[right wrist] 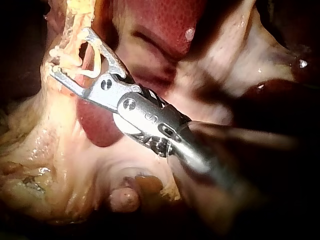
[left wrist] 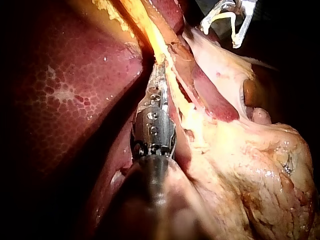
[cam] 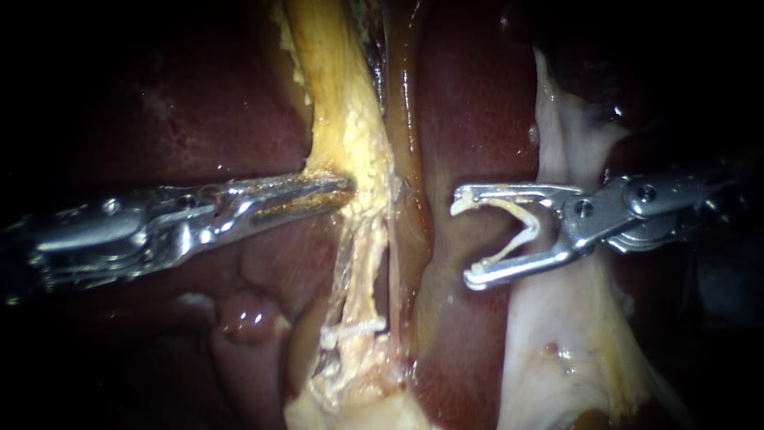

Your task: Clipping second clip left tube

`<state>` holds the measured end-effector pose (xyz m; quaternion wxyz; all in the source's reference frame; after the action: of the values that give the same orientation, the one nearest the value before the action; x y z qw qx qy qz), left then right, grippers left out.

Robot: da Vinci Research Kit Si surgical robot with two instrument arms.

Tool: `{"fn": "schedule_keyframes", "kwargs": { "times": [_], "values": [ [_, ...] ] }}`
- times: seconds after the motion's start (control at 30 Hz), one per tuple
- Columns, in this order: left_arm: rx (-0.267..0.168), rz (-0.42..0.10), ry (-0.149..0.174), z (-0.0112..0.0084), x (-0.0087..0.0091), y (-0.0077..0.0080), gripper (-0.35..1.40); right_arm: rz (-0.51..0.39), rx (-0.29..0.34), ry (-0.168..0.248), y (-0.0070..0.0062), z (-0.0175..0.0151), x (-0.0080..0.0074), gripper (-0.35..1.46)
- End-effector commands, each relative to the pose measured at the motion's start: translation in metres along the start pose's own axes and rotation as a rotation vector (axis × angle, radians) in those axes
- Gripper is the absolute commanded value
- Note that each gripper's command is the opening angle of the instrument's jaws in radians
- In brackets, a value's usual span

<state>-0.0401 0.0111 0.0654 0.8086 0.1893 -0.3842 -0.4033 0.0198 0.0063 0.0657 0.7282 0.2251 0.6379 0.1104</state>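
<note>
While the left instrument (cam: pixel 338 189) pinches the left edge of the tube (cam: pixel 350 119) with its jaws pressed nearly together, the right instrument (cam: pixel 464 241) stands to the right of the tube, apart from it; its jaws are spread wide and carry a new clip (cam: pixel 521 231) — an open V whose legs touch both jaws.

Location: the tube runs far to near between the two instruments, over the liver (cam: pixel 469 103); a set clip (cam: pixel 358 326) crosses it towards its near end, well nearer than the left instrument's hold; a glossy brown strand (cam: pixel 410 159) lies just right of the tube, between it and the new clip.

Step in hand, as judged: approach — the new clip is loaded but not yet around the tube.

The next move calls for:
- travel left until the tube lies fully between the clip's legs;
- a site apart from the set clip, probably between it and the left instrument's hold;
- legs square across the tube, the brown strand kept outside them;
- steady tension from the left instrument until closure.
</note>
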Motion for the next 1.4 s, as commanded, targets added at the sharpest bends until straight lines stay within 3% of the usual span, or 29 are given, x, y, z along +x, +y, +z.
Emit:
{"fn": "schedule_keyframes", "kwargs": {
  "times": [0.03, 0.13, 0.2, 0.4, 0.57, 0.73, 1.0, 1.4],
  "values": [
    [0.001, 0.001, 0.000, -0.0002, -0.0001, 0.0000, -0.35, 0.000, 0.002, 0.000, 0.0000, 0.0000, 0.0000, 0.60],
    [0.005, 0.001, 0.002, -0.0010, -0.0003, 0.0002, -0.35, -0.010, 0.016, 0.001, -0.0003, 0.0004, -0.0005, 0.60],
    [-0.003, 0.000, 0.002, -0.0019, -0.0007, 0.0005, -0.35, 0.037, 0.036, 0.008, -0.0008, 0.0011, -0.0012, 0.60],
    [-0.026, -0.008, -0.005, -0.0053, -0.0024, 0.0012, -0.35, 0.117, 0.076, -0.043, -0.0017, 0.0055, -0.0044, 0.60],
    [-0.026, -0.017, -0.029, -0.0081, -0.0035, 0.0005, -0.35, 0.154, 0.098, -0.080, -0.0019, 0.0090, -0.0076, 0.60],
    [-0.023, -0.032, -0.047, -0.0099, -0.0045, -0.0008, -0.35, 0.162, 0.098, -0.104, -0.0010, 0.0108, -0.0098, 0.60],
    [-0.024, -0.027, -0.061, -0.0109, -0.0051, -0.0023, -0.35, 0.172, 0.105, -0.119, 0.0001, 0.0126, -0.0117, 0.60],
    [-0.024, -0.027, -0.061, -0.0109, -0.0051, -0.0023, -0.35, 0.188, 0.161, -0.132, -0.0005, 0.0166, -0.0132, 0.60]
  ]
}}
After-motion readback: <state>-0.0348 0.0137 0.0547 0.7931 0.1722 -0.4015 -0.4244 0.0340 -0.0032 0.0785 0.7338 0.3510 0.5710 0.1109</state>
